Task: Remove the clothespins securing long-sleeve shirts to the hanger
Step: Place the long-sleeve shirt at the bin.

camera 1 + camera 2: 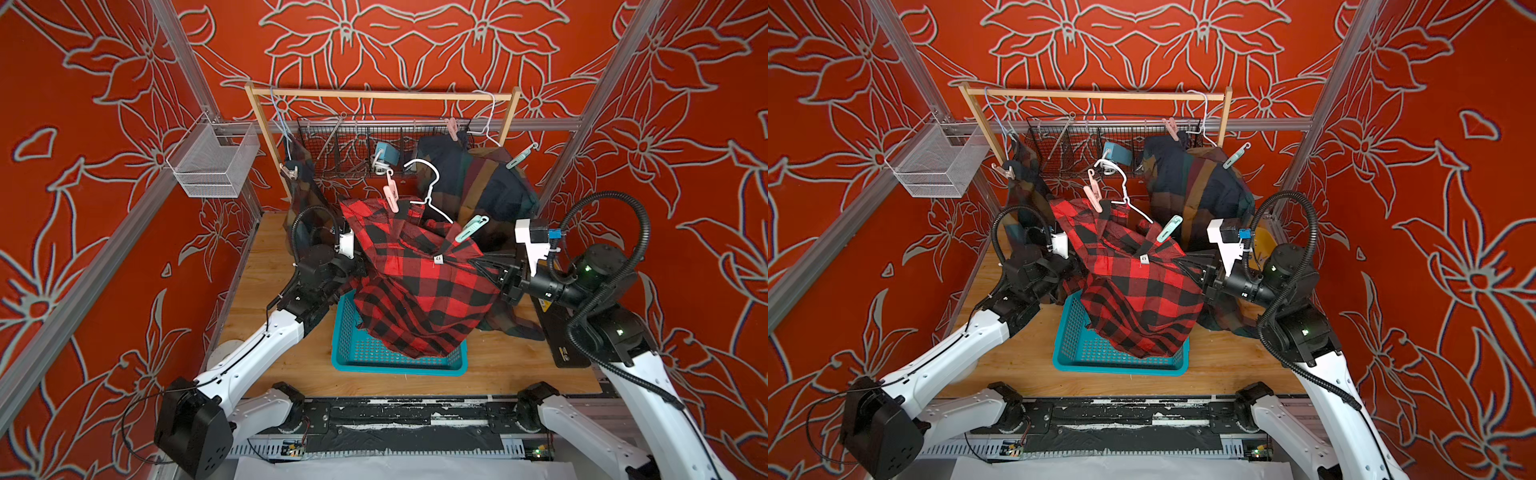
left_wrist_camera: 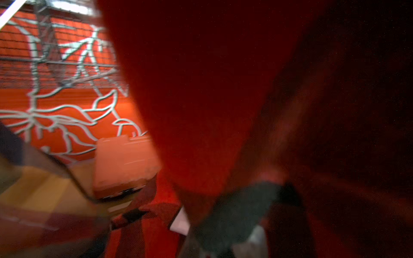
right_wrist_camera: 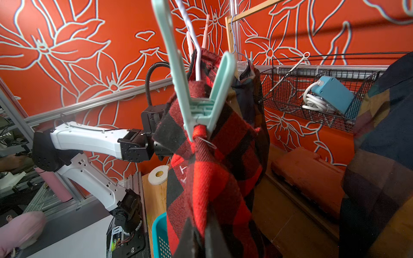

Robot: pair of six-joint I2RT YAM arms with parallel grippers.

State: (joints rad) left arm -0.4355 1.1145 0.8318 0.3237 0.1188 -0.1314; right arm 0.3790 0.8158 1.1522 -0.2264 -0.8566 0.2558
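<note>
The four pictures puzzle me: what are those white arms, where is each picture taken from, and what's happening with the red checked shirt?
Those are two robot arms with pinching grippers. Two pictures look down from overhead; the other two come from cameras on each wrist. The right gripper is shut on the red-and-black plaid shirt, which hangs over a teal basket on the wooden table. The left arm reaches under its other side. A mint clothespin and a pink clothespin pin it to a white wire hanger.
</note>
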